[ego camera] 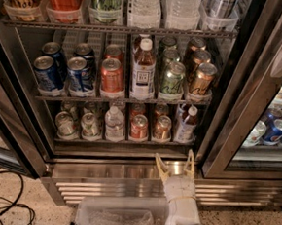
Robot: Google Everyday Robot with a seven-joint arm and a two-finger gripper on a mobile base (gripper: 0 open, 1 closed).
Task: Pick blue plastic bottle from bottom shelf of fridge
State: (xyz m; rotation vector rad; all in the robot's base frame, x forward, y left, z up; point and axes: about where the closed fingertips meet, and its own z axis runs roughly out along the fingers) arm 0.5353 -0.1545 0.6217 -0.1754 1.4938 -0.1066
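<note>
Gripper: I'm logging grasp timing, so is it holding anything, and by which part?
Nothing is held. The gripper is open and empty below the bottom shelf, where the blue plastic bottle stands untouched at the right end.

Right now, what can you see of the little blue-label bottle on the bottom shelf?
The blue plastic bottle is small, with a white screw cap, dark reddish-brown drink inside and a pale blue-and-white label around its lower half. It looks like thin clear plastic. It stands upright at the right end of the bottom shelf, next to an orange can. Nothing grips it: the gripper sits below the shelf, open and pointing up.
</note>
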